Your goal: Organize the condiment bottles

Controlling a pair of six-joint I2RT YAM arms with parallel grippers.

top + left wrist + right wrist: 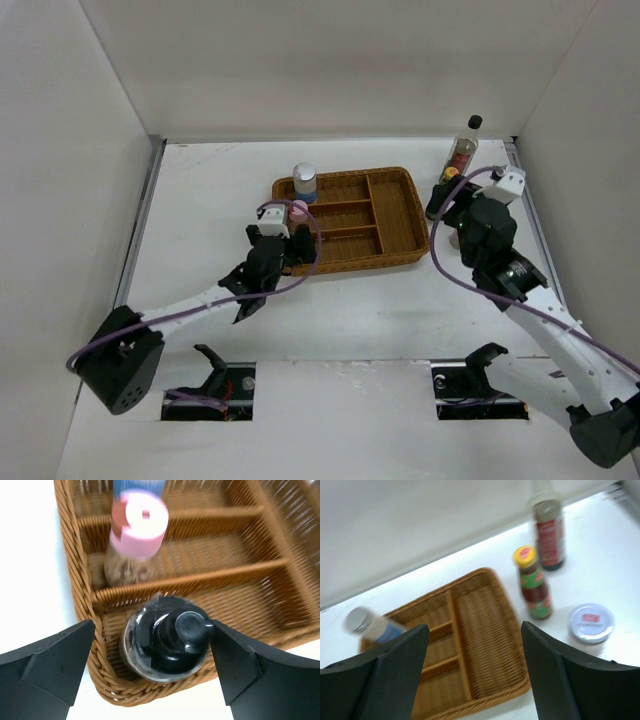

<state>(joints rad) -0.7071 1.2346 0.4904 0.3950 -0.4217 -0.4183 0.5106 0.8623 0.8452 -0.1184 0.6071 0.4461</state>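
Note:
The black-capped round bottle (167, 640) stands in the near-left compartment of the wicker tray (240, 575). My left gripper (152, 630) is open around it: the right finger (235, 660) is at the cap's edge, the left finger (55, 665) is well apart. The pink-capped bottle (137, 535) stands one compartment behind, the blue-banded bottle (304, 182) behind that. My right gripper (475, 627) is open and empty above the table just right of the tray, by the yellow-capped bottle. The tall clear bottle (549, 535), the yellow-capped bottle (532, 582) and the squat jar (590, 623) stand on the table right of the tray.
The tray (395, 215) has a long right compartment and smaller left ones. White walls close in the table at the back and both sides. The right arm (500, 250) reaches along the right wall.

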